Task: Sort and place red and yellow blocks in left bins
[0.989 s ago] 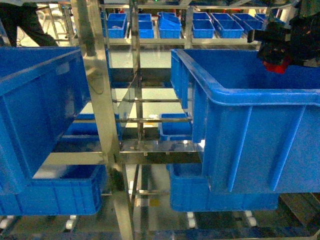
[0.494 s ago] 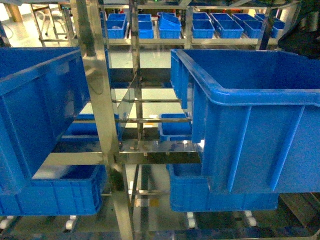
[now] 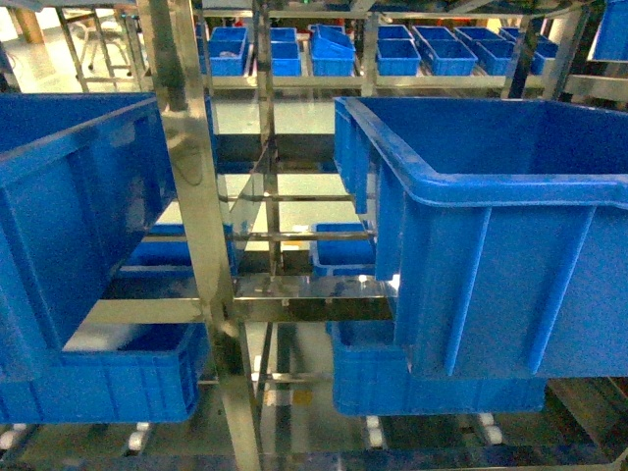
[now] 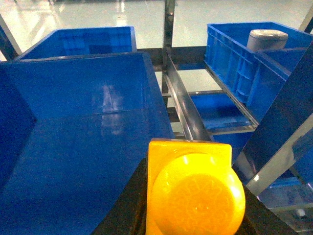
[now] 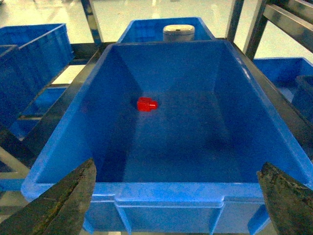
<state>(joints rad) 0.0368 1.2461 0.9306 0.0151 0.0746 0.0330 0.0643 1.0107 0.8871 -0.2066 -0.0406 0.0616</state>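
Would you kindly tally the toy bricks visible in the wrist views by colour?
Red brick, lying in the blue bin: 1
Yellow brick, held in the left claw: 1
Total: 2

Right bin (image 5: 166,196) open-topped, floor bare beside red brick (image 5: 146,104); steel uprights (image 3: 196,196) flank bins

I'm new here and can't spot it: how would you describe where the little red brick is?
Find the big blue bin filling the right wrist view, below the open right pincer. The red brick lies alone on its floor, toward the far left. It is the only red, non-blue thing inside.
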